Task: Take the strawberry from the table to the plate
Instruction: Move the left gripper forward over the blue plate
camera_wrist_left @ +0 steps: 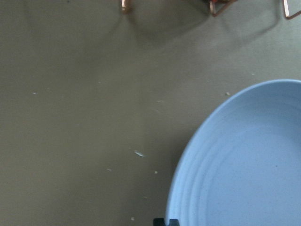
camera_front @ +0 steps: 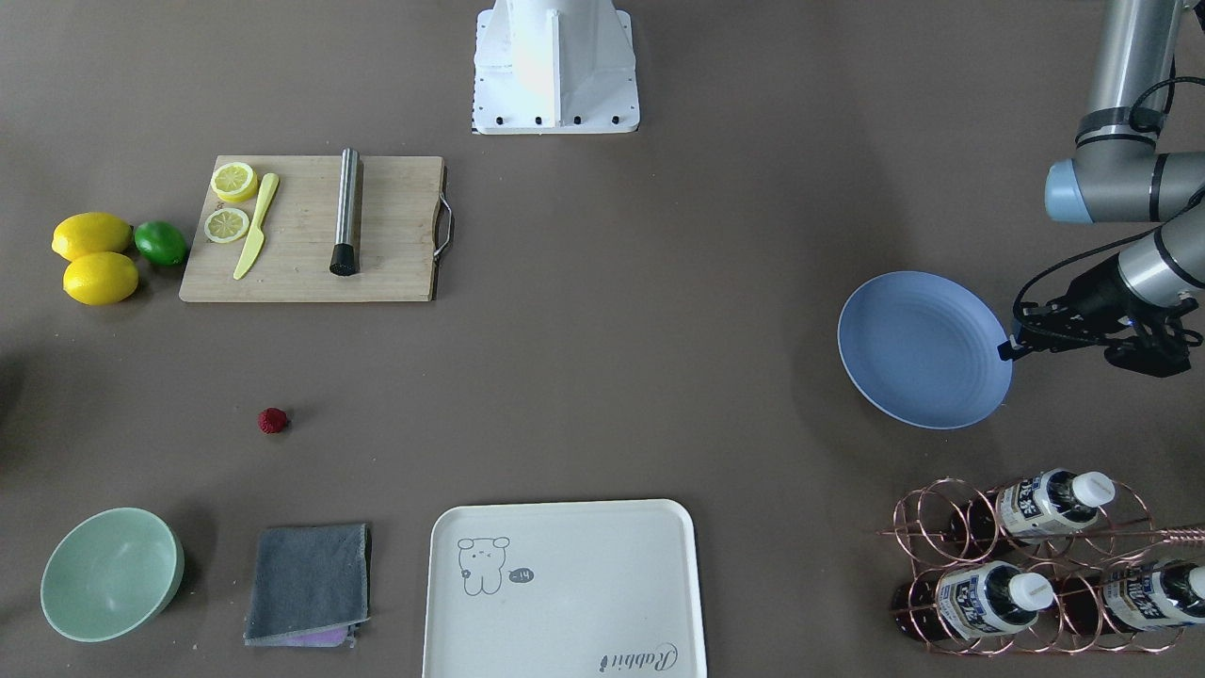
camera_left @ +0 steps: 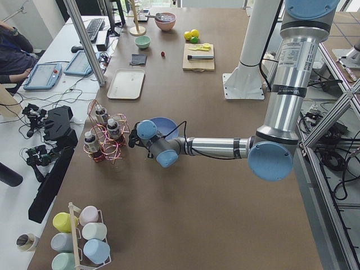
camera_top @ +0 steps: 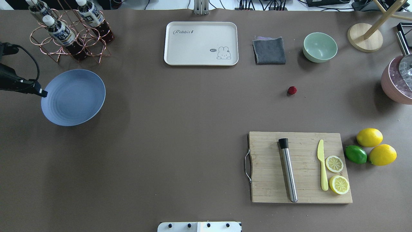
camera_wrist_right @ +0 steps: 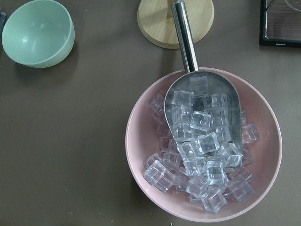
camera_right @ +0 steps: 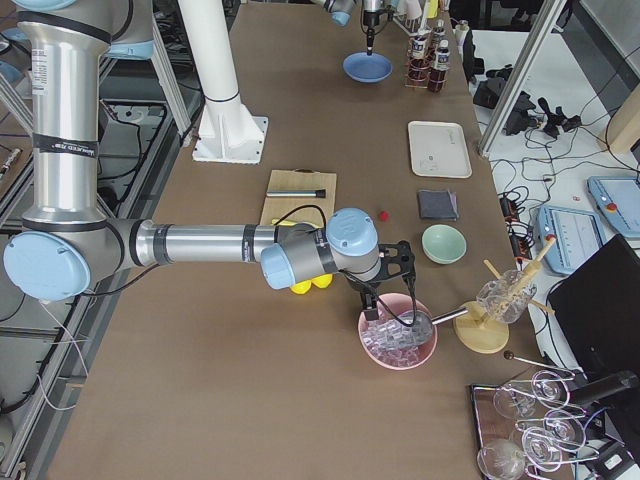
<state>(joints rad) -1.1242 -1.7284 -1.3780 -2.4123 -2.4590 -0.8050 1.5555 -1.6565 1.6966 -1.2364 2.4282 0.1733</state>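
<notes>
The strawberry (camera_front: 273,420) is a tiny dark-red fruit lying alone on the grey-brown table (camera_front: 612,377), between the cutting board and the grey cloth; it also shows as the strawberry (camera_top: 292,90). The light-blue plate (camera_front: 923,348) sits far across the table, with nothing on it, plate (camera_top: 73,96). My left gripper (camera_front: 1007,351) hovers at the plate's outer rim, its fingers together, holding it; the left wrist view shows the plate (camera_wrist_left: 244,160) rim. My right gripper (camera_right: 385,300) hangs over a pink bowl of ice; I cannot tell if it is open or shut.
A cutting board (camera_top: 299,167) carries a steel rod, a yellow knife and lemon slices, with lemons (camera_top: 376,146) and a lime beside it. A white tray (camera_top: 201,43), grey cloth (camera_top: 269,51), mint bowl (camera_top: 320,47), bottle rack (camera_top: 69,32) and the pink ice bowl (camera_wrist_right: 202,146) line the far side.
</notes>
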